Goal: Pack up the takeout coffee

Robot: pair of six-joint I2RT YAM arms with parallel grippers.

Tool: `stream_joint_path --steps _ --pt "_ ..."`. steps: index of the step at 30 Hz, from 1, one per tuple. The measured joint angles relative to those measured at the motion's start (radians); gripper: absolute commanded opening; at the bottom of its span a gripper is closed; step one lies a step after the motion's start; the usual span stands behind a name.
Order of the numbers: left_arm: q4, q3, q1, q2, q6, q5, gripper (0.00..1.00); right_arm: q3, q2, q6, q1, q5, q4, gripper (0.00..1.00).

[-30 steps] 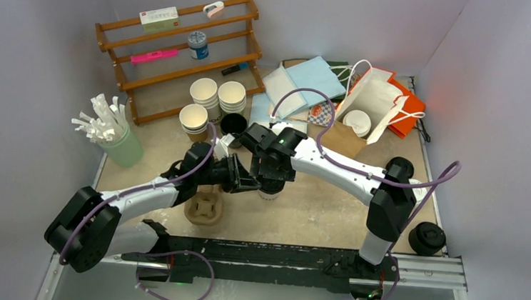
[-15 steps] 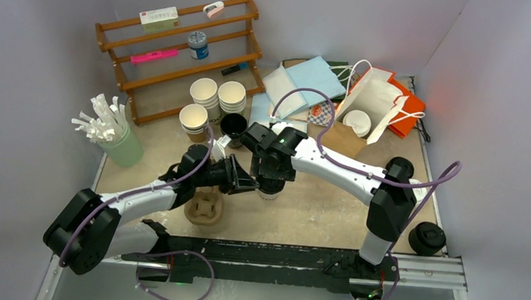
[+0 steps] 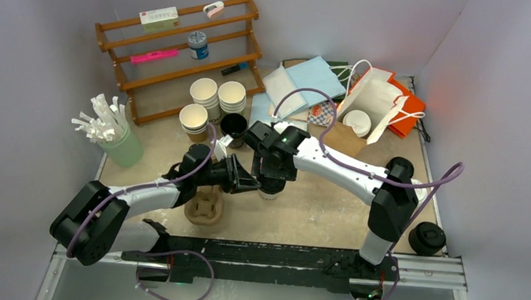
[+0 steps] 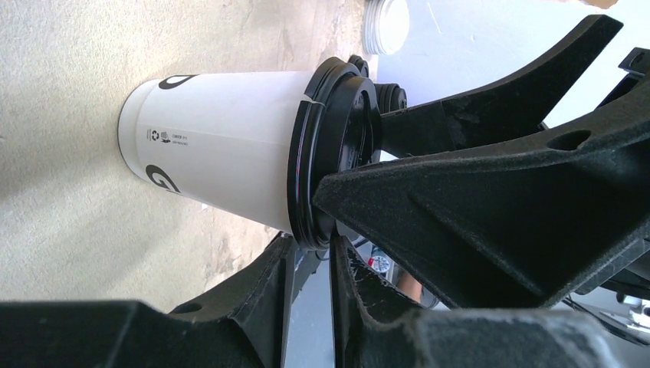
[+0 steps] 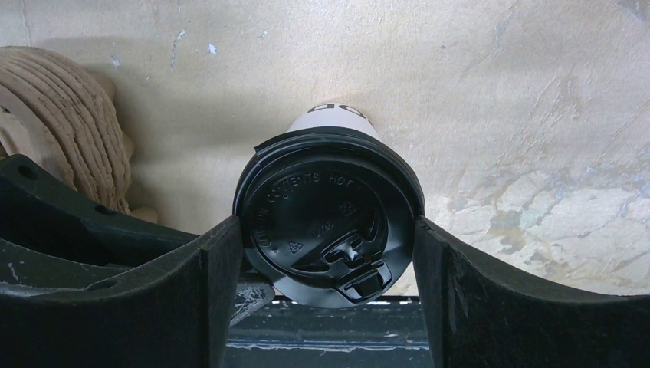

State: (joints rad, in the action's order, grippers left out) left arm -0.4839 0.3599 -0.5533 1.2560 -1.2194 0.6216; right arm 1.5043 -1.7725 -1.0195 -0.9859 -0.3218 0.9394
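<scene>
Nearest us, the tray [image 3: 204,208] sat on the tabletop [image 3: 315,204], with no cup in the wells we could see. Just past it to the right stood the cup [image 4: 222,146], white with a black lid [image 5: 326,218], upright on the tabletop. It was close beside the tray and not in it. The right fingers [image 5: 475,291] hung over it from above and pinched the lid, one pressed against each side of its rim. The left fingers [image 4: 260,307] reached in from the side with only a narrow gap between them, their tips at the lid's rim. We could not tell whether they nipped it or merely lay against it. We judged the lid on or nearly on, and the packing proper not yet begun, since this cup was in neither tray nor bag. Farther back stood the empty cups [image 3: 210,92] in stacks. At the far right were the bags [image 3: 377,101], with a white disc [image 3: 357,121] showing among them, and we could not tell whether that was a coffee already packed. We reckoned that seating the lid, setting the cup in the tray and bagging it were left.
</scene>
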Motion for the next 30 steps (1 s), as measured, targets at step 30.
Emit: stream_joint_path --steps 30 --pt "0.060 0.043 0.019 0.094 0.032 0.100 0.29 0.008 -0.021 0.018 0.000 0.002 0.013 0.66"
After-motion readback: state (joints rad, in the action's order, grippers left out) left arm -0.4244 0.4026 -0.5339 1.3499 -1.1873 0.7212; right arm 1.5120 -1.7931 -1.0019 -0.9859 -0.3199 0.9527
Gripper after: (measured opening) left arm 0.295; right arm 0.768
